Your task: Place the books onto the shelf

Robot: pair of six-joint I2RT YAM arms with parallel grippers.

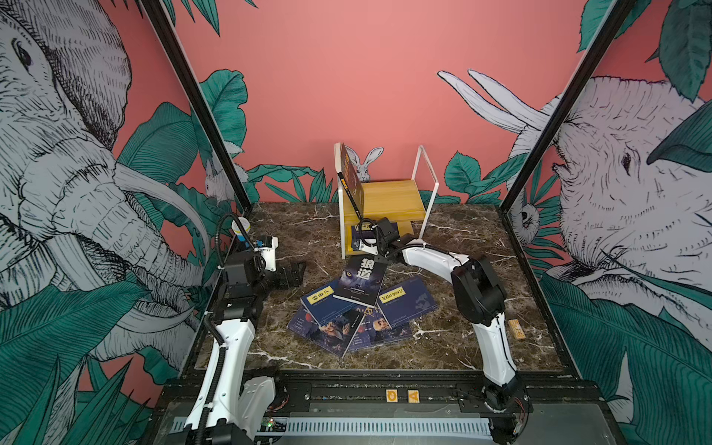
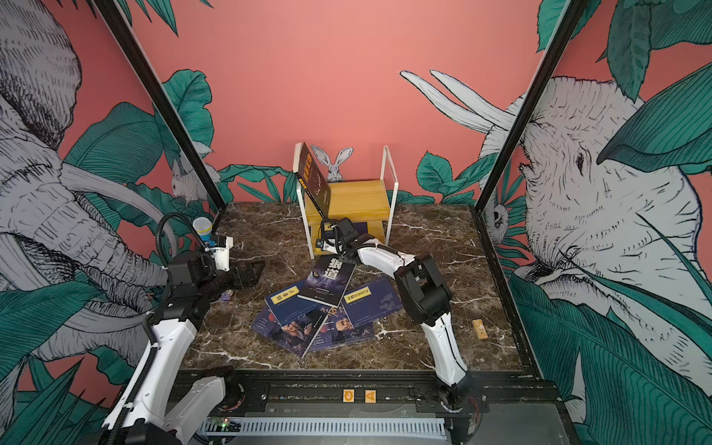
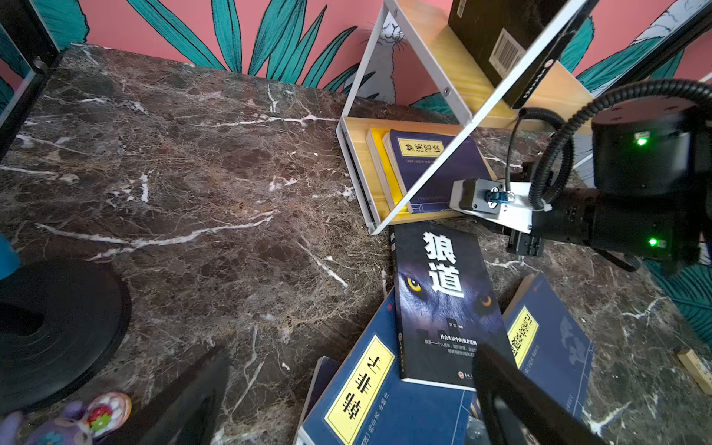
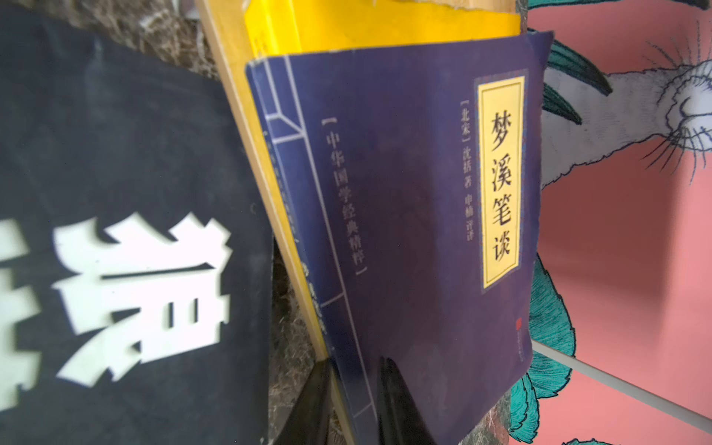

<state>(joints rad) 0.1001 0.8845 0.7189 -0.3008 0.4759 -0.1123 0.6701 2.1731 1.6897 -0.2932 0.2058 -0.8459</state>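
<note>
A navy book (image 4: 404,212) with a yellow title label lies flat in the lower tier of the shelf (image 1: 393,196), on top of a yellow book (image 4: 366,27). I judge it lies flat because that tier looks too low to stand a book in. My right tool (image 4: 352,364) reaches in low from the shelf's open front. Its jaws stand either side of the book's near edge, one over the cover, with a narrow gap. I cannot tell whether they pinch the book or merely sit around it. Just in front of the shelf, the black wolf-eye book (image 1: 360,283) tops a loose pile of navy paperbacks (image 1: 331,308) on the marble bench (image 1: 293,231), none of them shelved yet. My left tool (image 1: 294,272) hangs wide open and empty beside the pile, apart from it, likely held clear of the right arm. Only the right wrist view shows the jaws at the book's edge; in both top views the arm's own wrist hides them. The top views alone show the whole pile, and they show a dark brown book (image 1: 352,177) leaning on the upper tier against the frame.
</note>
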